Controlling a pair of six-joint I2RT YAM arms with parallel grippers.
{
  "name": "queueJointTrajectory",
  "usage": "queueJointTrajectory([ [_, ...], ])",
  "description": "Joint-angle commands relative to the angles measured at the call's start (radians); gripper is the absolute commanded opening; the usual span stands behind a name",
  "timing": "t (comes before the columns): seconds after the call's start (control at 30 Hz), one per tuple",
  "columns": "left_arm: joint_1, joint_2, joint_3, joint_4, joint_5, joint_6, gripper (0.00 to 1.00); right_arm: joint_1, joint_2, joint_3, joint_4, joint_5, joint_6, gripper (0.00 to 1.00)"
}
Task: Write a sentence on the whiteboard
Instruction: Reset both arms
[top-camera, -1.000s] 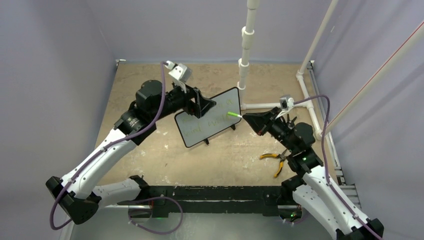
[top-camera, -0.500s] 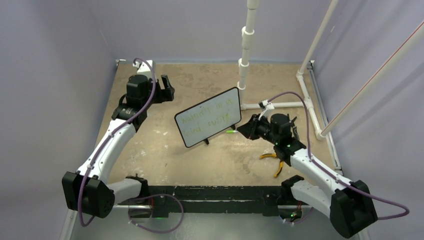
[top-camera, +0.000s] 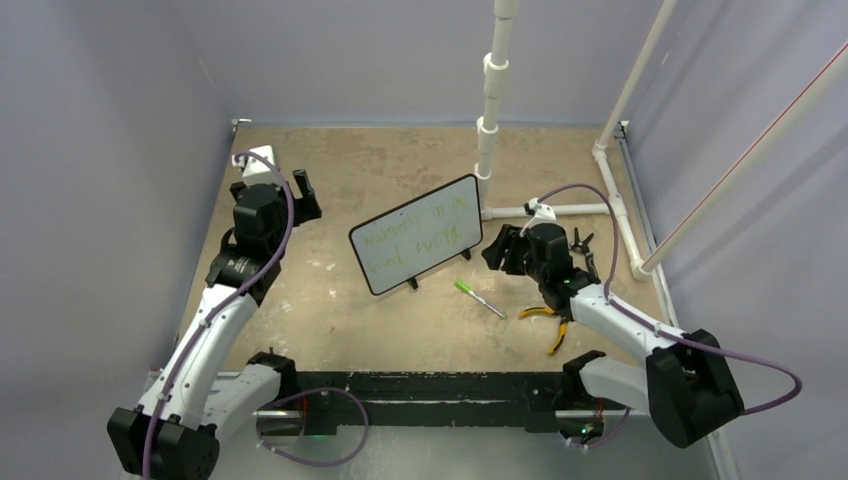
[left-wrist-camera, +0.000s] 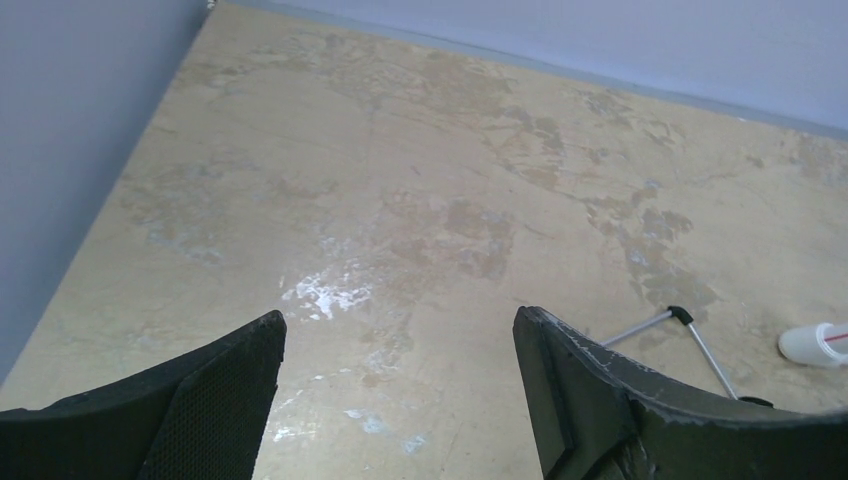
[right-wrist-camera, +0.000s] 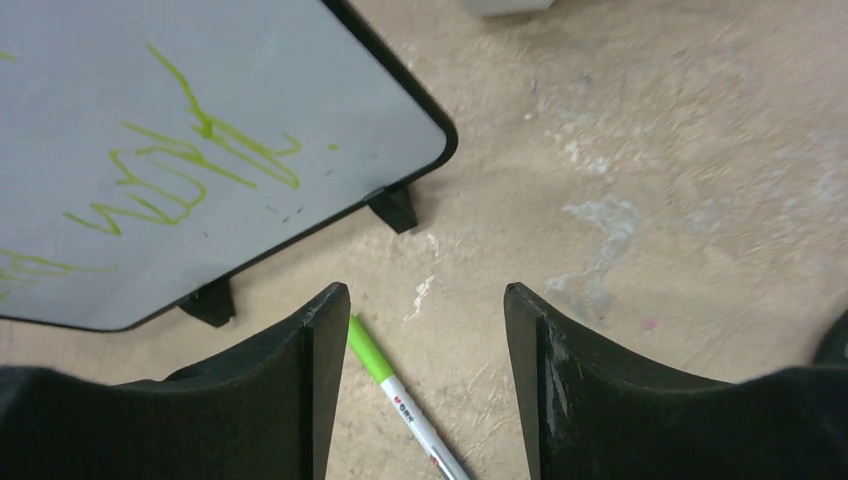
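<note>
Though blotchy, tan table (top-camera: 330, 300), lavender walls (top-camera: 100, 100)

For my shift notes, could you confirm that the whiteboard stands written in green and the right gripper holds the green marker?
Not quite: the right gripper is open and holds nothing; the green marker lies on the table, as the right wrist view shows. The whiteboard does carry green writing.
</note>
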Motion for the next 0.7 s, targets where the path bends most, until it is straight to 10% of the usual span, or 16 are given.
queueJointTrajectory([
  [0.0, 0.001, -0.075, -0.028, 0.054, -0.120, 0.028, 0.85, -0.005, -0.076, 0.076, 0.021, 0.180, -0.034, 0.62],
  [0.67, 0.001, -0.242, -0.106, 0.142, -0.141, 0.083, 0.94, -0.005, -0.394, -0.019, 0.413, 0.348, -0.397, 0.66],
])
